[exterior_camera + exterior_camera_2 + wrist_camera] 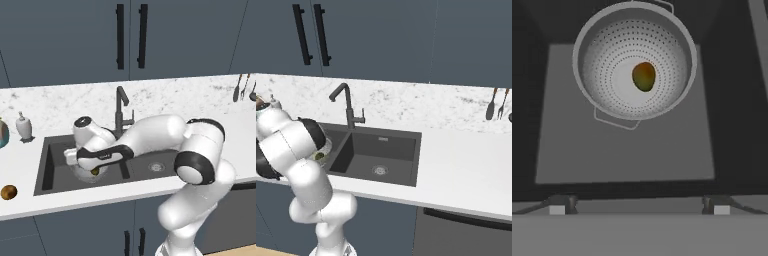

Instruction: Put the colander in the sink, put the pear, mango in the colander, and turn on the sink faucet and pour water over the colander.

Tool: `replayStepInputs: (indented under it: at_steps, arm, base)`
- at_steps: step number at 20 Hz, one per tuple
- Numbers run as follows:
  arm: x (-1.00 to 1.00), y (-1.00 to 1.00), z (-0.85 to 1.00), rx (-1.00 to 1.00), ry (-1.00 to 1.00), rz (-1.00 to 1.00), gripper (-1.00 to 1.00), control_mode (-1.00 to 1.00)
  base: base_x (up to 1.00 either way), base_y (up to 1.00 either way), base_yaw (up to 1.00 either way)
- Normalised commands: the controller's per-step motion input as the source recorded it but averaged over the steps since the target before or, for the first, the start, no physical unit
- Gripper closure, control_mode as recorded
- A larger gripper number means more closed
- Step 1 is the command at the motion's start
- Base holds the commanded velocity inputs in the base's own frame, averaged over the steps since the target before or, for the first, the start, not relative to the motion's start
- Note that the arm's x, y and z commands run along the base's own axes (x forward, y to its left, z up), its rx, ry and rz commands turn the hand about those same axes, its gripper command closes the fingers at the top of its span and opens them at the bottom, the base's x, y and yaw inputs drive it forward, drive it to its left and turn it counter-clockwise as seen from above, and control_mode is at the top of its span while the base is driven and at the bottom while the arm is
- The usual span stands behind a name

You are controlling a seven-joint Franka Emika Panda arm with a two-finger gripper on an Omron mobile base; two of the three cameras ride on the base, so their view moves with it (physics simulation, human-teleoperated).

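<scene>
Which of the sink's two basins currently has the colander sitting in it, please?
The left basin, under the gripper: it holds the colander with a fruit inside. The right basin shows just its drain.

Even, flat rendered light, soft shadows inside the sink (50,170); slightly blurry, coarse pictures, no glare

The arm (150,135) reaches forward-left, pincer (639,204) spread wide, empty.

The mango (644,76) lies in the colander (602,65), which sits in the sink's (50,170) left basin.
</scene>
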Motion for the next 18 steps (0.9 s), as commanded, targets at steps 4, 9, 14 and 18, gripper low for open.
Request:
replayStepInputs:
  at_steps: [4, 9, 14, 18]
  arm:
    - [-0.62, 0.26, 0.71, 0.18, 0.05, 0.09, -1.0, -1.0]
    - [-0.6, 0.37, 0.51, 0.2, 0.02, 0.16, -1.0, -1.0]
    - [-0.5, 0.54, 0.33, 0.09, 0.0, 0.26, -1.0, -1.0]
    - [-0.54, 0.59, 0.19, 0.0, -0.1, 0.27, -1.0, -1.0]
  base:
    - [0.0, 0.0, 0.0]
    - [0.0, 0.0, 0.0]
    - [0.0, 0.0, 0.0]
    - [0.0, 0.0, 0.0]
